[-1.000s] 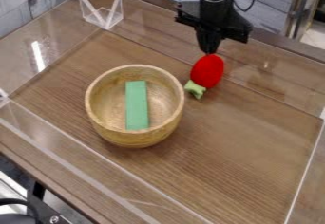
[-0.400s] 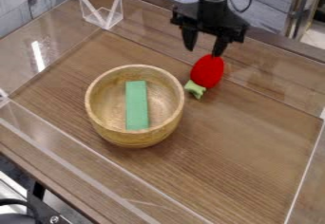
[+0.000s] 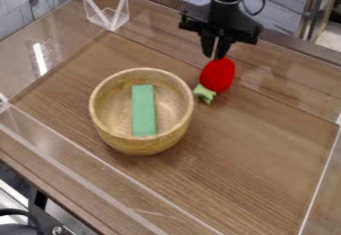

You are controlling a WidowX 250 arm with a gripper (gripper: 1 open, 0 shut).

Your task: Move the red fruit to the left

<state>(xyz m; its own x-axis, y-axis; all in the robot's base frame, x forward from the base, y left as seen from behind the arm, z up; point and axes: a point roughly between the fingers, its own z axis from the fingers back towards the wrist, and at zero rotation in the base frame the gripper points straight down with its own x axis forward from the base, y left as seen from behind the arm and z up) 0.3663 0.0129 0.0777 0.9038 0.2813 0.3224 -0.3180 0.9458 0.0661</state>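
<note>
Gripper: the black gripper [image 3: 218, 49] hangs from a dark arm at the upper right, pointing steeply down; its two slim fingers are partly closed with a small gap showing between their tips, and nothing is held between them
Gripper and fruit: the fingertips stand just above the top of the red fruit [image 3: 217, 73]; whether they touch its skin cannot be told from this view
Red fruit: small, rounded, matte bright-red toy shaped like a strawberry, lying on the table to the right of the wooden bowl [image 3: 110, 127] and clear of its rim
Stem end: a pale-green, blocky leafy cap [image 3: 205, 95] sits at the fruit's lower left, resting on the wood
Wooden bowl: light, smooth turned wood with a thick rounded rim and a deep round hollow; it stands upright left of centre
Green block: a flat, matte green rectangular block [image 3: 143, 110] lies inside the bowl, its long side running from the far wall toward the near wall
Table: dark brown wood [image 3: 253, 169] with fine straight grain running across the surface and a soft sheen
Walls: clear plastic panels [image 3: 40, 50] fence the wooden surface on all sides, their edges catching the light as pale lines
Clear stand: a small folded piece of transparent plastic [image 3: 106, 13], V-shaped, stands at the far left corner, well apart from the bowl and the fruit
</note>
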